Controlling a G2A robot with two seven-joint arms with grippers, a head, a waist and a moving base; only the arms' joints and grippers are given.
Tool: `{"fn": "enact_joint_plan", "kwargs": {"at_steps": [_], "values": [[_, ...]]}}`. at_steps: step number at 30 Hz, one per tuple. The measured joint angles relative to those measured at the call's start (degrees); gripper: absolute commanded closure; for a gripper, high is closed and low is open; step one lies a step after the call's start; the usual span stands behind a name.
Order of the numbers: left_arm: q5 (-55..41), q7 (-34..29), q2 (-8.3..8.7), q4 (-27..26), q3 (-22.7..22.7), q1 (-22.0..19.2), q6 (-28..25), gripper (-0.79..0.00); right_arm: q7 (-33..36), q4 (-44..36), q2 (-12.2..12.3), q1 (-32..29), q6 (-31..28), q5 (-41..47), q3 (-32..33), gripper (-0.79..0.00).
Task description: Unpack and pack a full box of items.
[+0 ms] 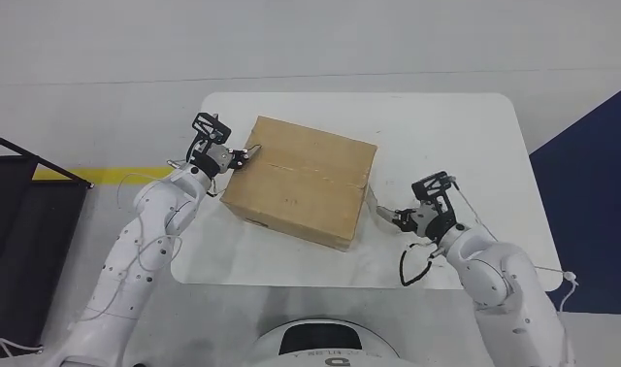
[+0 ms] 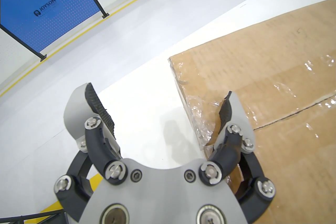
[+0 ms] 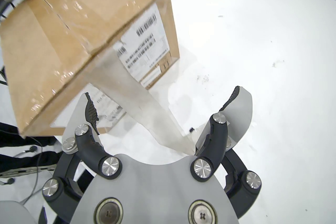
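Both grippers are wide open, clamping nothing: the right gripper (image 3: 162, 96) sits just off the labelled end of the box (image 1: 301, 178) on the table (image 1: 437, 134), clear tape (image 3: 136, 93) running from that end to one finger's base, seemingly stuck on rather than pinched; the left gripper (image 2: 159, 93) is at the box's opposite end, one finger touching its torn top corner. I'd guess the tape slips off or drags the unpinned box; flaps shut, so contents hidden.

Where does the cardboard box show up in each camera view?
Top view: cardboard box centred between both arms.
Left wrist view: box corner against one finger of the left end effector.
Right wrist view: box beyond the open right end effector.
Shared landmark: the taped seam along the box top.
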Motion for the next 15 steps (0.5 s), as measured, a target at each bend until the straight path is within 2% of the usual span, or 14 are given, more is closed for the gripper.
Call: {"fn": "enact_joint_plan", "kwargs": {"at_steps": [7, 15], "values": [[0.0, 0.0, 0.0, 0.0, 0.0, 0.0, 0.0, -0.785, 1.0, 2.5, -0.4, 2.7, 4.1, -5.5, -6.4, -0.785], [0.0, 0.0, 0.0, 0.0, 0.0, 0.0, 0.0, -0.785, -0.6, 5.0, -1.2, 5.6, 13.6, -10.4, -12.6, -0.785]]}}
